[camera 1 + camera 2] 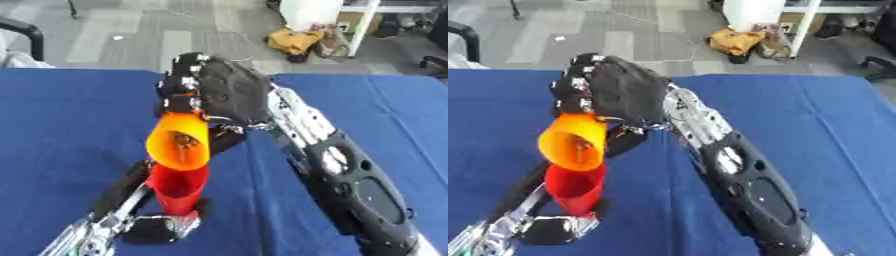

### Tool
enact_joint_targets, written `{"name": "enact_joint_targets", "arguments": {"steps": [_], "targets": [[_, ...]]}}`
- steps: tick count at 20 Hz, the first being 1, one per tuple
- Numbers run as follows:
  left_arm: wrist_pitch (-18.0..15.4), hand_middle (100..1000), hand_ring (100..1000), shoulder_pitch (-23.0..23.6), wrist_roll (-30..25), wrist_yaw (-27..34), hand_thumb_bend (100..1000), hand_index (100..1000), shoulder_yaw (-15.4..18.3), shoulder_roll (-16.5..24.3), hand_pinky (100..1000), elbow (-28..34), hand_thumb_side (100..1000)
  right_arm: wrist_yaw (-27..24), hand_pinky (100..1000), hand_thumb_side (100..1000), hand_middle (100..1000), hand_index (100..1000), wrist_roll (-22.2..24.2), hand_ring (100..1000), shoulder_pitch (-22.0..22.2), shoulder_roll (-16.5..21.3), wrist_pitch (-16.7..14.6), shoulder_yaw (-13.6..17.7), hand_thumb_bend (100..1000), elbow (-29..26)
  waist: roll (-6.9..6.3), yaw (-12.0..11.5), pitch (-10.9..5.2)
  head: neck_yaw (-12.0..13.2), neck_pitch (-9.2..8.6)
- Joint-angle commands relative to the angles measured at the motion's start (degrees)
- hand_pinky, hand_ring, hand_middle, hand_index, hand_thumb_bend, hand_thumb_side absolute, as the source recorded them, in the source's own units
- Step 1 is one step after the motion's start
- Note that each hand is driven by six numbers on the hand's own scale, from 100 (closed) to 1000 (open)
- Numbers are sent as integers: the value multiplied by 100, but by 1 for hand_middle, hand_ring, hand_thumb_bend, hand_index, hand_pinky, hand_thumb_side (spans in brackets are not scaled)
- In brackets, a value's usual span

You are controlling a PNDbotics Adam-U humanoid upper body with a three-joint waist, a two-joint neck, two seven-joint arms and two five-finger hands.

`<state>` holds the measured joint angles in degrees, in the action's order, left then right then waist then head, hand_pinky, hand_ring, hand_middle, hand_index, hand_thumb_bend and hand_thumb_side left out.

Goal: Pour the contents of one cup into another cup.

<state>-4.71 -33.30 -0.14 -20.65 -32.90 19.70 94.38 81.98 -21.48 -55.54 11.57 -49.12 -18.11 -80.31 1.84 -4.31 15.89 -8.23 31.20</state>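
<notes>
Fingers (179,85) of the right hand (229,90) are curled round the base end of the orange cup (178,142), holding it tipped steeply so its mouth faces down and toward the camera, its rim just over the mouth of the red cup (178,190). Something small and brownish shows inside the orange cup, too unclear to name. The red cup stands upright, the left hand (162,227) wrapped about its lower part from the near left. Both cups look like thin, light plastic, likely smooth and easily squashed, so a hold around the lower wall suits them better than one at the rim. Beneath them spreads the blue table (61,125), the grey floor (131,35) beyond its far edge.
</notes>
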Motion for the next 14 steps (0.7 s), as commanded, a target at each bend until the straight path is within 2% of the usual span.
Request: {"name": "enact_joint_targets", "arguments": {"steps": [1,14], "targets": [[-25,394,371,-96,10,30,100,582,84,59,543,133,599,192,466,466,461,556,-390,434,-104,70,-285,-30,100,-34,-22,-4,-131,-4,6],[-15,394,370,-96,17,45,100,582,109,69,544,150,597,563,472,497,481,559,-718,453,-132,83,-285,-41,100,2,-19,-4,-138,-1,14]]}}
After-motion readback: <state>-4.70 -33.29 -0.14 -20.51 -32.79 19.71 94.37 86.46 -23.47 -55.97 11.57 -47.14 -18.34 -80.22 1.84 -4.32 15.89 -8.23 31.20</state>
